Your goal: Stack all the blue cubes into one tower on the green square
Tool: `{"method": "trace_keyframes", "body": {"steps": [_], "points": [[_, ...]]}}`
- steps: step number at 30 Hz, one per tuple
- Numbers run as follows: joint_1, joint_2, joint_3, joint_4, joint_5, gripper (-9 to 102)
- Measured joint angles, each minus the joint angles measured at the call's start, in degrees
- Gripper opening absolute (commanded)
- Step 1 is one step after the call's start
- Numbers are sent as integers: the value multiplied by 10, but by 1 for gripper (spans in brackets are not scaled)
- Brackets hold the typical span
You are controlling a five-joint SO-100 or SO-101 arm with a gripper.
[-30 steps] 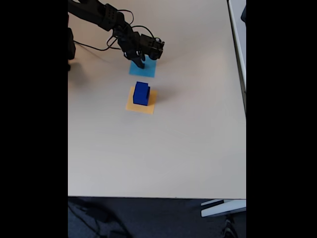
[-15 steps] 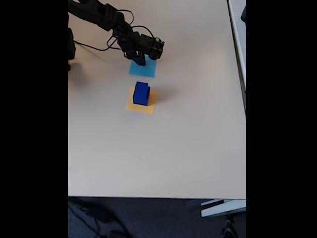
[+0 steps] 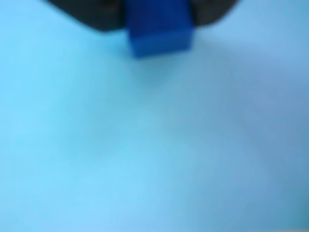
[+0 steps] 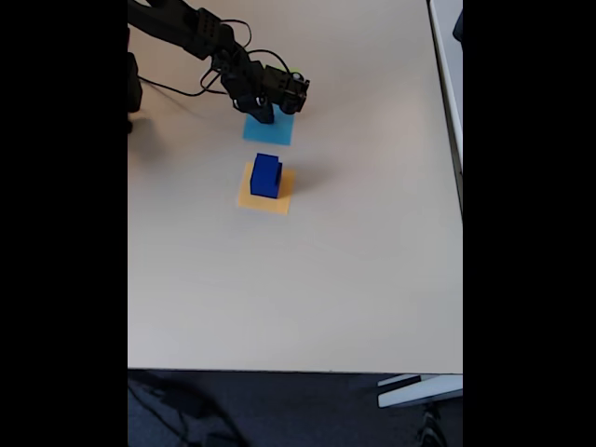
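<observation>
In the wrist view a small dark blue cube (image 3: 159,26) sits between the dark fingers of my gripper (image 3: 159,14), just above the flat light-blue square (image 3: 154,145); the picture is blurred. The fixed view shows my gripper (image 4: 264,115) over the far edge of the light-blue square (image 4: 270,131). A larger blue cube (image 4: 265,176), which may have a smaller one on top, stands on the orange square (image 4: 279,199) nearer the camera. A thin lime sliver, likely the green square (image 4: 295,75), peeks out behind the gripper body; the rest is hidden by the arm.
The black arm (image 4: 186,28) reaches in from the top left with cables trailing on the table. The beige table (image 4: 354,279) stretches wide toward the near edge and the right edge.
The gripper has hardly moved over the light-blue square. The cube on the orange square has not moved.
</observation>
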Motion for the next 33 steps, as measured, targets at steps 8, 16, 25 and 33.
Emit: {"method": "trace_keyframes", "body": {"steps": [8, 16, 25, 33], "points": [[0, 2, 0, 0, -10, 0], [11, 25, -68, 87, -29, 0], [-14, 27, -222, 236, 22, 0], [-95, 4, -254, 273, 175, 0]]}}
